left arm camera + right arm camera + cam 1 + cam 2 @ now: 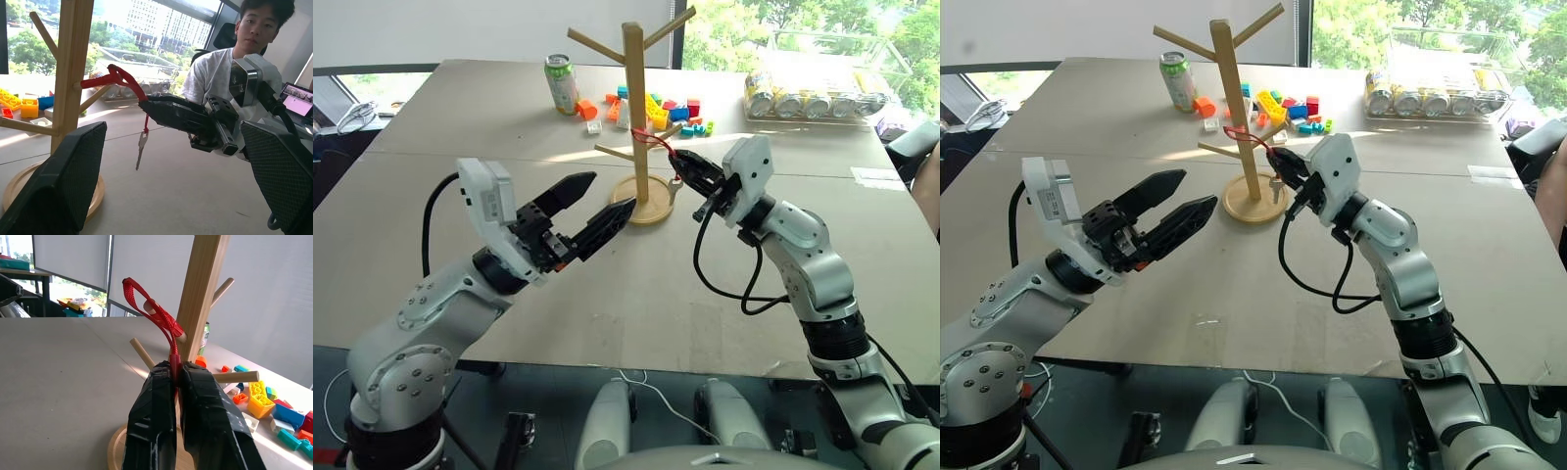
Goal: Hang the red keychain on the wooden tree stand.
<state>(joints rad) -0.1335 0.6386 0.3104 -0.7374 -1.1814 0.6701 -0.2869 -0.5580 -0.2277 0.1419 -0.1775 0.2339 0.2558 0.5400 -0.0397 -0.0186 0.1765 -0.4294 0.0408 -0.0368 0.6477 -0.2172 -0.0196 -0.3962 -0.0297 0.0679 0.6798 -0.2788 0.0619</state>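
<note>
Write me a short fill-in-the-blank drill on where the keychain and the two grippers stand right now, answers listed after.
1. The right gripper is ____ on the red keychain.
2. The keychain's loop is hooked over a ____ of the wooden tree stand.
3. The left gripper hovers with its fingers ____, holding nothing.
4. A small silver ____ hangs from the cord below the right gripper's fingers.

Missing words: shut; peg; open; key

No legible text or labels
</note>
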